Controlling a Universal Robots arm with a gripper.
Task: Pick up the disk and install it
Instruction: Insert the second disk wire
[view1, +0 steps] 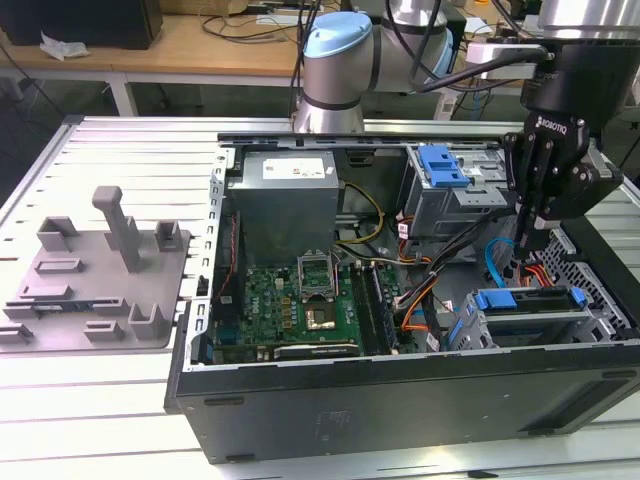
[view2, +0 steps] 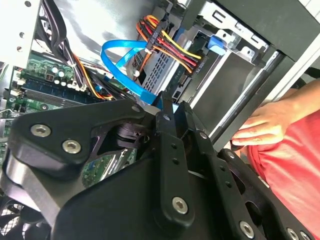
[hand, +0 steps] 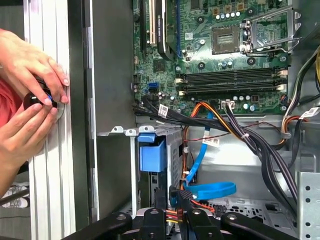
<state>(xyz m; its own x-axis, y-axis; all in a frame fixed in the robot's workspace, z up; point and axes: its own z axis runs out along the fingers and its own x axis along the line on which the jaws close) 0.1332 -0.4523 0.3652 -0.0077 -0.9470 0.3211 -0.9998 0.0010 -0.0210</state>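
Pincer (view1: 527, 243) just above the disk (view1: 528, 300), inside the case (view1: 400, 400).

Disk (view1: 525, 322), blue-framed, seated flat in drive cage

"ROBOTIQ" readable on the gripper, white sticker (view1: 298, 168) on grey power supply box too blurred
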